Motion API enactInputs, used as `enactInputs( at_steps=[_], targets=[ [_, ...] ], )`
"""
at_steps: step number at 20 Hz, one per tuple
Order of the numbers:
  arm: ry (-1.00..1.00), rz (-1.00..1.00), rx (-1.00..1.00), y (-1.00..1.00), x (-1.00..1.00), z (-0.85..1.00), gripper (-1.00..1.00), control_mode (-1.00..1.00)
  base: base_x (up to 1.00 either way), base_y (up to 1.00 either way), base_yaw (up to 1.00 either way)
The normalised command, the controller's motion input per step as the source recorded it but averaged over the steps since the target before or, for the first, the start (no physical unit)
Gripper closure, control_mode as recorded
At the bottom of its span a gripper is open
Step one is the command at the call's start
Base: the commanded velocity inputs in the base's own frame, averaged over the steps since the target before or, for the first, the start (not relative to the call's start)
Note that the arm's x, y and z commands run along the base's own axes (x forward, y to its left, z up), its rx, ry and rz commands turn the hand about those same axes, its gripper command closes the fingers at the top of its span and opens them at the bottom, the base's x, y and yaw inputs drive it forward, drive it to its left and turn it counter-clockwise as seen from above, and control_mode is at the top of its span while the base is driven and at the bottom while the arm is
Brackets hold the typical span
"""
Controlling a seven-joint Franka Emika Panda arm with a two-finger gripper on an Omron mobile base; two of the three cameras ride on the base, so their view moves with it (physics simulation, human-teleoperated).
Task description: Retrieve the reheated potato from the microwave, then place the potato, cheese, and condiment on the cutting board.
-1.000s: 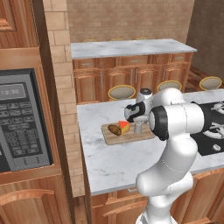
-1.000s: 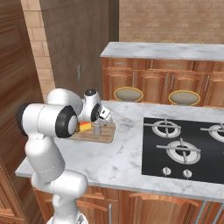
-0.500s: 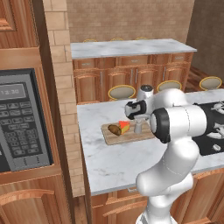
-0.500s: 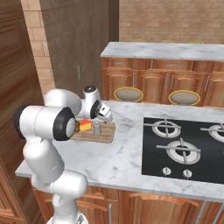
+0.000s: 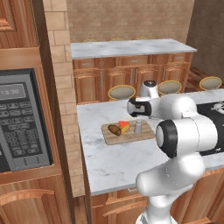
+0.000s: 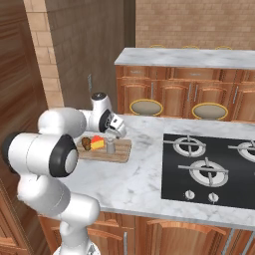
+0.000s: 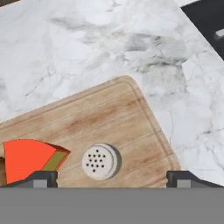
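- Potato [image 5: 114, 129] is out of the microwave and sitting on the cutting board [image 5: 129, 136], at the end nearest the brick column.
- Cheese [image 5: 124, 126] is right next to it on the board, pretty much touching the potato in the left base view. From the hand view you see its red face [image 7: 24, 159] at the lower left.
- Condiment [image 5: 138, 127] stands upright on the board too, just beside the cheese on the stove side. Hand view looks straight down on its perforated cap [image 7: 100, 162], with a small gap between it and the wedge.
- So all three are lined up on the board: potato, cheese, shaker.
- Gripper [image 7: 111, 179] hangs above the shaker, jaws spread wide apart with nothing between them. The two dark fingertips [image 7: 40, 179] sit well to either side of the cap and aren't touching it.
- Board lies flat on the marble counter [image 5: 113, 157], one rounded corner showing clearly in the hand view.
- Microwave [image 5: 22, 120] is set in the wood cabinetry on the far left of the left base view; you can see the keypad and little display.
- Black stovetop [image 6: 209, 167] takes up the other end of the counter, well apart from the board.
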Motion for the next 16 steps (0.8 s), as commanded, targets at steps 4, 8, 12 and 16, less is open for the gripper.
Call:
enactInputs(
  at_steps=[4, 8, 12, 16],
  targets=[
    [0.00, 0.01, 0.00, 0.00, -0.55, 0.25, -1.00, -1.00, 0.00, 0.00, 0.00],
    [0.00, 0.06, 0.00, 0.00, -0.60, 0.26, -1.00, -1.00, 0.00, 0.00, 0.00],
    [0.00, 0.11, 0.00, 0.01, -0.71, 0.23, -1.00, -1.00, 0.00, 0.00, 0.00],
    [0.00, 0.03, -0.02, 0.09, -0.69, 0.25, -1.00, -1.00, 0.00, 0.00, 0.00]
  ],
)
